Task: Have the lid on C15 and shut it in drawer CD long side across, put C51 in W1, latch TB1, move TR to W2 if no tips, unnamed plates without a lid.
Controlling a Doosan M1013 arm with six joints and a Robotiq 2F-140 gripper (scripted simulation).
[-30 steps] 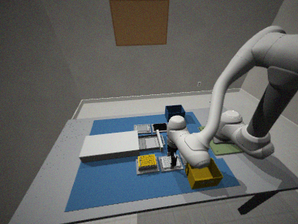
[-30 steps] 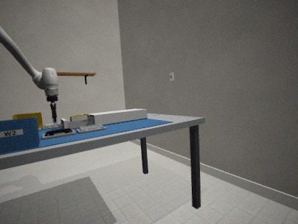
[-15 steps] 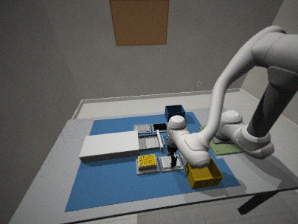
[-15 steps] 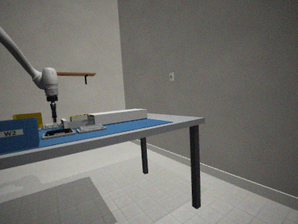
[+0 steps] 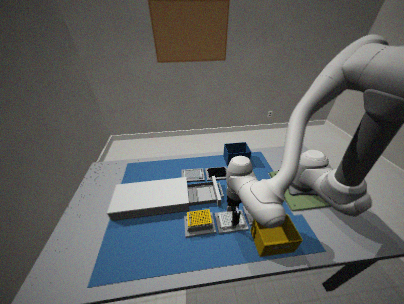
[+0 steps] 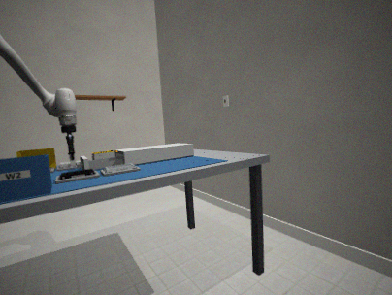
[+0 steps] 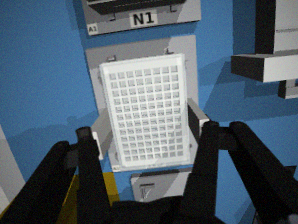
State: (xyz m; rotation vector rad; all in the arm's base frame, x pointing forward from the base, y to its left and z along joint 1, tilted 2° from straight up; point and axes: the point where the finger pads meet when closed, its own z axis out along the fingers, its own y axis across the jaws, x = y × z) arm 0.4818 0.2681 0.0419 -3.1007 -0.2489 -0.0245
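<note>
Since the white cooler housing (image 5: pixel 147 197) lies at mid-left of the top frame, I judge a grip here suits a carry toward it. At centre the tool (image 7: pixel 148 135) is open astride the long sides of the white gridded plate (image 7: pixel 145 100), which lies unlidded over its grey nest (image 7: pixel 95 55) on the tabletop. Lower right, the yellow bin (image 5: pixel 276 240) stands close, so I'd swing wide.

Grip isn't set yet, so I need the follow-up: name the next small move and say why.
Probably close the fingers: they are open astride the long sides of the white gridded plate, which sits slightly skewed over its grey nest.
</note>
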